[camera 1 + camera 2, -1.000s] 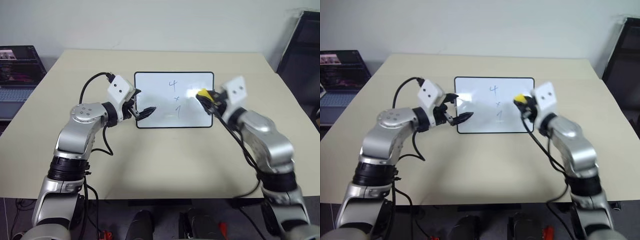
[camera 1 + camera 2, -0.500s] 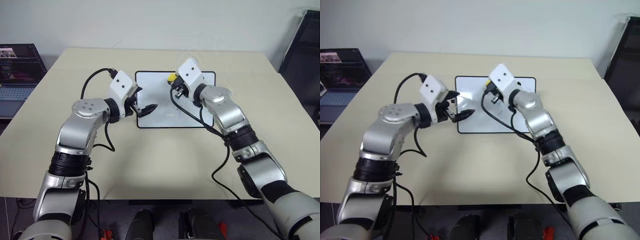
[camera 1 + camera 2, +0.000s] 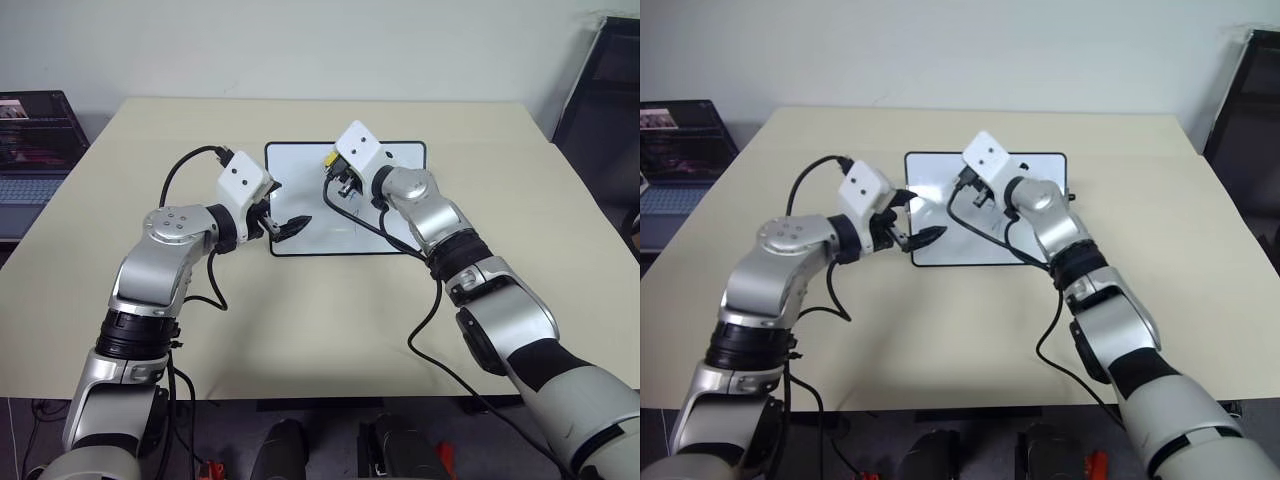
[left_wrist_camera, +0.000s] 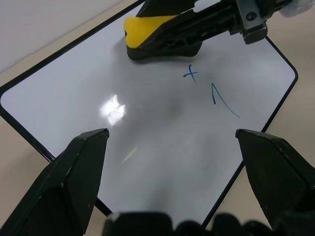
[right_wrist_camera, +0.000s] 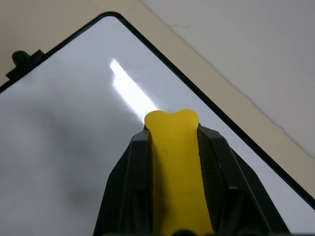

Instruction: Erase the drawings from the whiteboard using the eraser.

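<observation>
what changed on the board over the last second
The right gripper, shut on the eraser, swung from the whiteboard's right edge across to its top middle, and the "4" is gone. The "x" and "7" remain; the left gripper stayed open at the board's lower left.

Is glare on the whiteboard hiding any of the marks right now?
Left wrist view: a small glare patch on the whiteboard sits clear of the blue "x" and "7", both legible. Right wrist view: a bright streak lies just beyond the eraser, on blank board.
</observation>
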`<action>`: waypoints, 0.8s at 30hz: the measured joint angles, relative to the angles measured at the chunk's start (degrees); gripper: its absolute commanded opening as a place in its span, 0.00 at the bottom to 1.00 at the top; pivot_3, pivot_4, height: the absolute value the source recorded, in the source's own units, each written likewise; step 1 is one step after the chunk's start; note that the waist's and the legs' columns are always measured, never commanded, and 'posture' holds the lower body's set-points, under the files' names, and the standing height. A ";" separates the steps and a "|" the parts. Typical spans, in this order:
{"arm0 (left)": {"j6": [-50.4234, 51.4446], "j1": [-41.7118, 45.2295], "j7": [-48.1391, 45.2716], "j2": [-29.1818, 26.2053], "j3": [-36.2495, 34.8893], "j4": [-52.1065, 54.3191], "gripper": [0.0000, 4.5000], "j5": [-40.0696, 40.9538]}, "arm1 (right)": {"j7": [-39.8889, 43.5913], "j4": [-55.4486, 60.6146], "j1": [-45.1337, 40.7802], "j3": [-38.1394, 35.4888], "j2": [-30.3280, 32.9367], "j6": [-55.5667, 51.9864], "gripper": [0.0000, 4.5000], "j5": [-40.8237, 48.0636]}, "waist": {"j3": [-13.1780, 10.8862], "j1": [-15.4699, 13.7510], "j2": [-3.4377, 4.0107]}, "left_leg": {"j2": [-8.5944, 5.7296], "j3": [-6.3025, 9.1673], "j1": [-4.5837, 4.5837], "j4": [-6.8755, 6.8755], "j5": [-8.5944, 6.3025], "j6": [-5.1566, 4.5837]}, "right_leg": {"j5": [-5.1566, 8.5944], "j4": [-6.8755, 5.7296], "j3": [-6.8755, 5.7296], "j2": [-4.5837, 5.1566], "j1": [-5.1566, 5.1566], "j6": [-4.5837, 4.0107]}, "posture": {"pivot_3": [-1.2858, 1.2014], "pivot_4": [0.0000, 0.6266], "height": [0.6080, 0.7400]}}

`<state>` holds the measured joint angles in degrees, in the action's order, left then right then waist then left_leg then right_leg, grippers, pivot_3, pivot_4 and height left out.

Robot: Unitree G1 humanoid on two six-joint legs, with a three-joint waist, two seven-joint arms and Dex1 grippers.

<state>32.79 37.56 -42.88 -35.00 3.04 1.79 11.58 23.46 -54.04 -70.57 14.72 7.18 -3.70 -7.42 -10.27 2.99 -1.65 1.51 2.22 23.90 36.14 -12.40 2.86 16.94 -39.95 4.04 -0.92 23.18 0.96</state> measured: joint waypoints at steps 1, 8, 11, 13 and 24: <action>-0.34 -0.10 -0.02 -0.01 0.00 -0.02 1.00 -0.04 | -0.04 -0.97 -0.27 -0.03 -0.20 0.51 0.21 -0.30 | 0.00 0.11 0.00 | 0.00 0.00 0.00 0.00 0.00 0.00 | 0.00 0.00 0.00 0.00 0.00 0.00 | 0.52 0.24 1.00; -1.96 -0.20 -0.25 0.00 0.00 -0.36 1.00 -0.38 | 0.16 -5.13 -2.48 -0.24 -0.83 1.62 0.21 -0.98 | 0.00 0.27 0.00 | 0.00 0.03 -0.01 0.01 0.01 0.01 | 0.00 -0.04 0.00 0.00 0.01 0.00 | 0.52 0.24 1.00; -2.70 -0.20 -0.36 0.00 0.00 -1.04 1.00 -0.49 | 0.35 -5.56 -2.48 -1.10 -0.69 1.57 0.21 -0.86 | 0.00 0.27 0.00 | -0.01 0.04 -0.01 0.04 0.01 0.01 | 0.00 -0.07 -0.01 0.00 0.00 0.00 | 0.52 0.24 1.00; -3.30 -0.20 -0.43 0.00 0.00 -2.06 1.00 -0.63 | 0.70 -5.66 -2.49 -1.43 -0.21 1.44 0.21 -0.85 | 0.00 0.13 0.00 | -0.02 0.05 0.00 0.09 0.02 0.01 | 0.00 -0.09 -0.02 0.00 0.00 0.00 | 0.52 0.24 1.00; -5.93 -0.19 -1.12 0.18 0.02 -4.67 1.00 -1.25 | 2.77 -4.76 -1.87 -1.60 3.87 0.51 0.21 -2.35 | 0.00 -0.08 0.00 | -0.04 0.04 0.00 0.53 0.01 0.00 | 0.00 -0.45 -0.05 -0.01 -0.05 0.00 | 0.52 0.24 1.00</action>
<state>26.86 37.37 -44.00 -34.82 3.06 -2.88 10.33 26.24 -58.80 -72.44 13.11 11.05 -3.19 -9.77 -10.26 2.91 -1.65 1.47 2.25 23.90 36.67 -12.39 2.86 16.94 -40.39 3.99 -0.93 23.13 0.96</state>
